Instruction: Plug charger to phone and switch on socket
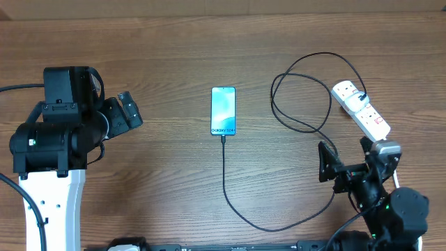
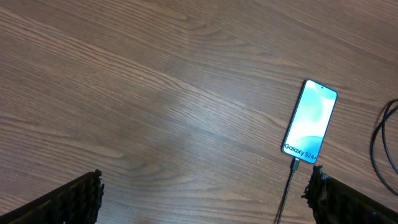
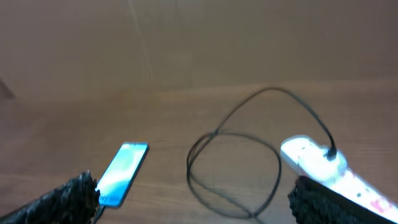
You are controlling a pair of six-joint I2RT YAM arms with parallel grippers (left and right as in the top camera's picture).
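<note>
Socket point(image 1: 376, 125): charger point(image 1: 224, 174) plug in middle outlet | phone point(image 1: 224, 110): connector inserted

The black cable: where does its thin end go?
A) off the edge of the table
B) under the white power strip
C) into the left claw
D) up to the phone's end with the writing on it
D: the black cable runs straight up the table and meets the phone at the end that says Galaxy S24+.
</note>
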